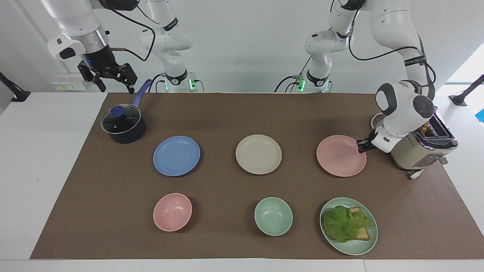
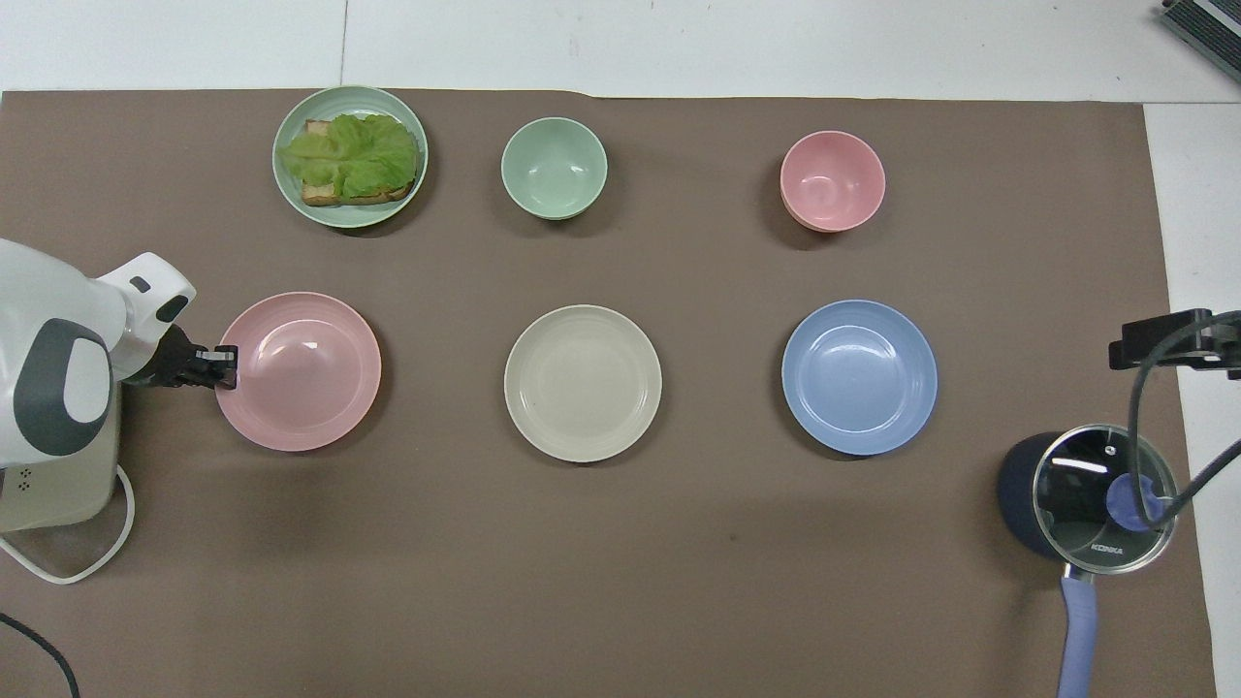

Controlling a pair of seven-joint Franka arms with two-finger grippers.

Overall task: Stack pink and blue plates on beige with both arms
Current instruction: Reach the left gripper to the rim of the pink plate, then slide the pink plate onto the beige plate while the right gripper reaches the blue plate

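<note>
The pink plate (image 1: 341, 155) (image 2: 299, 370) is toward the left arm's end of the table, its toaster-side edge raised a little off the mat. My left gripper (image 1: 360, 144) (image 2: 225, 364) is shut on that rim. At the middle of the mat lies the beige plate (image 1: 258, 154) (image 2: 583, 382). Beside it, toward the right arm's end, is the blue plate (image 1: 176, 155) (image 2: 859, 376). My right gripper (image 1: 110, 77) hangs open in the air above the table edge near the saucepan; the right arm waits.
A dark saucepan (image 1: 123, 125) (image 2: 1084, 494) with a glass lid sits near the right arm. A cream toaster (image 1: 422, 149) stands under the left arm. Farther from the robots are a pink bowl (image 1: 172, 212), a green bowl (image 1: 273, 216) and a green plate with lettuce and bread (image 1: 348, 225).
</note>
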